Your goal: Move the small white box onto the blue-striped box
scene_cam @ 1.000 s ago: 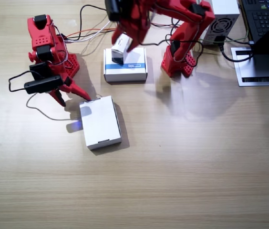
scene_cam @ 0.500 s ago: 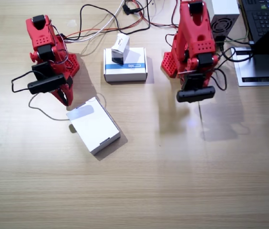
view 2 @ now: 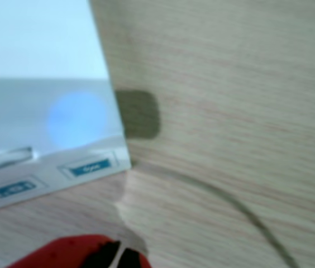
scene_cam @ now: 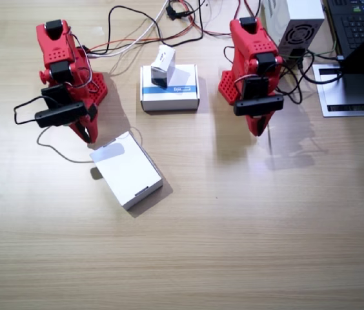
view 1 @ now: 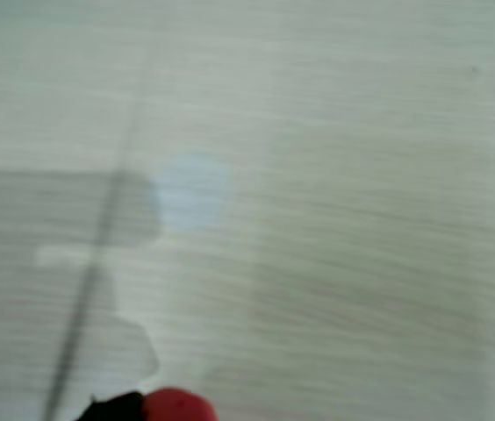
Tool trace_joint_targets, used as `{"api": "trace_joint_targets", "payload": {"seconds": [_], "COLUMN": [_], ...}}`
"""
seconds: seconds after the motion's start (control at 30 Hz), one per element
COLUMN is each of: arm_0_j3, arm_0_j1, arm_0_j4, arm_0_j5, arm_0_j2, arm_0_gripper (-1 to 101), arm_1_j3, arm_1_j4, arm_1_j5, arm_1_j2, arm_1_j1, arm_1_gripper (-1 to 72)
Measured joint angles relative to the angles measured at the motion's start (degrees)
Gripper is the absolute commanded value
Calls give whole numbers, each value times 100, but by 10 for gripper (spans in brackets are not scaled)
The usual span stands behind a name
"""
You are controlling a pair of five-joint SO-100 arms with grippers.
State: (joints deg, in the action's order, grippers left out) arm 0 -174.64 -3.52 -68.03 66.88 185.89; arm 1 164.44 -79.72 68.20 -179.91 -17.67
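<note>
The small white box (scene_cam: 162, 65) sits tilted on the blue-striped box (scene_cam: 170, 88) (dark end down). The left gripper (scene_cam: 257, 128) and right gripper (scene_cam: 86, 134) both point at the table (scene_cam: 246, 226), fingers together, holding nothing.

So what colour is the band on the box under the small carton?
Light blue, across the blue-striped box top; clearest in the fixed view.

The left arm (scene_cam: 254, 55) has let go of the small white box (scene_cam: 162, 64), which now leans on the blue-striped box (scene_cam: 170, 88), and has folded back over its base, its hand (scene_cam: 258, 124) hanging low near the table (scene_cam: 246, 245). The plain white box (scene_cam: 126, 170) has turned askew and slid towards the table's left edge.
</note>
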Motion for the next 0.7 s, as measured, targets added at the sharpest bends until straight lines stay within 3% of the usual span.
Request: {"api": "trace_joint_targets", "payload": {"seconds": [0.17,0.27,0.37,0.57,0.7], "arm_0_j3": [-53,-53,-53,-53,-53], "arm_0_j1": [44,26,26,26,26], "arm_0_j4": [0,0,0,0,0], "arm_0_j5": [88,88,88,88,88], "arm_0_j2": [-18,-18,-18,-18,-18], "arm_0_gripper": [0,0,0,0,0], "arm_1_j3": [0,0,0,0,0], "arm_1_j4": [-132,-220,-220,-237,-413], "arm_1_j5": [2118,2725,2856,2821,1854], "arm_1_j2": [0,0,0,0,0], "arm_1_j1": [527,984,1538,1828,1837], "arm_1_gripper": [2,2,2,3,4]}}
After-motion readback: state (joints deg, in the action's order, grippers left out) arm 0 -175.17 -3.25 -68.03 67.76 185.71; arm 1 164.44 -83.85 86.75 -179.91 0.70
